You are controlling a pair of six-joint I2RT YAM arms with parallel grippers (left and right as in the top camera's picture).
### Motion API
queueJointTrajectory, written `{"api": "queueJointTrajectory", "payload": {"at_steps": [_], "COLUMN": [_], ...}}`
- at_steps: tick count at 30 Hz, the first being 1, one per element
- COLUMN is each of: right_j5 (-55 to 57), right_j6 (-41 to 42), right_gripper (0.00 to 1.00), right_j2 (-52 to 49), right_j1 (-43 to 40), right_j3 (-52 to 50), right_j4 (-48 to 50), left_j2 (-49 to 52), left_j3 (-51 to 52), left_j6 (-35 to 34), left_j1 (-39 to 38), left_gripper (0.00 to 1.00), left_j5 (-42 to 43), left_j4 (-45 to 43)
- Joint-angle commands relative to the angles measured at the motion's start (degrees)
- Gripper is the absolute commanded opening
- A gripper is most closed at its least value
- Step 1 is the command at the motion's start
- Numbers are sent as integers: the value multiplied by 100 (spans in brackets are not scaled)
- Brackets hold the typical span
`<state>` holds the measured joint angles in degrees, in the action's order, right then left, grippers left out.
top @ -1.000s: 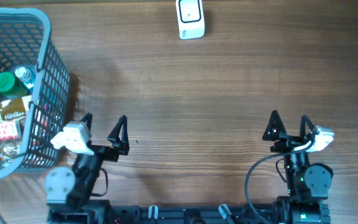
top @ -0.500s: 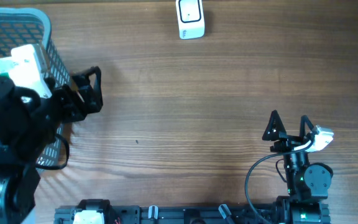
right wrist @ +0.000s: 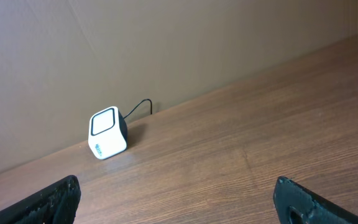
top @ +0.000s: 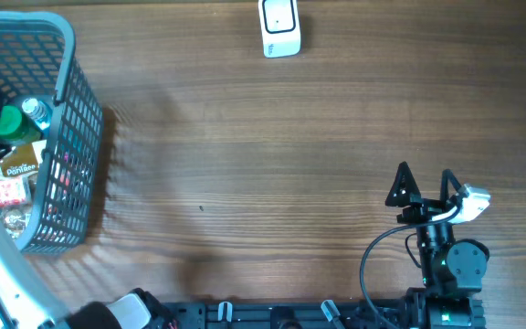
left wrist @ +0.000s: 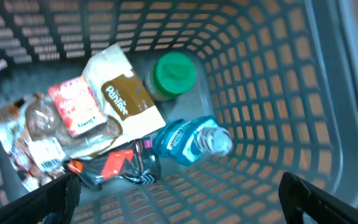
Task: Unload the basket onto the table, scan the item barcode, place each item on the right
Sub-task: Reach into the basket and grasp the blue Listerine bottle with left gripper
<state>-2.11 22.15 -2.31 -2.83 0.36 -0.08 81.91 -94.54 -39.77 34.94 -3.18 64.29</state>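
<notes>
Packets and bottles [left wrist: 126, 99] to scan lie inside the grey plastic mesh basket [top: 62, 55]; the left gripper [left wrist: 179, 196], jaws wide apart and empty, has swung above that basket, so picking comes next; the right gripper [top: 423, 183] idles well away, jaws apart.

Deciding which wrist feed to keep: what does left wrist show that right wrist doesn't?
Left wrist only: the inside of the grey basket, holding a green-lidded container, a blue bottle, a brown-and-white packet and other wrapped goods. Right wrist only: the white scanner with its cable, standing on the wooden table by the wall. Both: own fingers at the lower corners, left fingers and right fingers, spread wide, holding nothing.
</notes>
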Motion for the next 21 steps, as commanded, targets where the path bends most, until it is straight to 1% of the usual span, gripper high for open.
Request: {"api": "queueJointTrajectory", "payload": {"at_steps": [1,3,7,11,13,15,16,17,19,20,21], "right_j5": [-33,-33,-33,-35,-33,-35,-33,-35,-35,-33,-35], "right_j6": [-98,-98,-98,-98,-98,-98,-101,-98,-98,-101,-98], "right_gripper": [100,100,100,100,100,100,100,100,100,100,100], "right_j2": [26,26,26,26,26,26,26,26,26,26,26], "right_j1": [-24,-24,-24,-24,-24,-24,-24,-24,-24,-24,-24], "right_j3": [-7,-7,-7,-7,-7,-7,-7,-7,-7,-7,-7], "right_j4": [17,17,15,17,17,15,17,15,17,17,17], "left_j2": [227,411,892,1300,1460,1563,1646,1690,1753,1773,1790], "left_j3": [-63,-63,-61,-61,-55,-39,-39,-39,-39,-39,-39], "left_j6": [-841,-929,-289,-219,-197,245,868,1257,1657,1880,2223], "left_j1": [120,66,-109,-354,-505,-623,-713,-752,-752,-752,-752], "left_gripper": [100,100,100,100,95,92,92,92,92,92,96], "left_j5": [251,251,227,-20,-299,-317,-308,-310,-310,-302,-199], "left_j4": [-24,-155,-660,-726,-680,-721,-813,-833,-835,-839,-839]}}
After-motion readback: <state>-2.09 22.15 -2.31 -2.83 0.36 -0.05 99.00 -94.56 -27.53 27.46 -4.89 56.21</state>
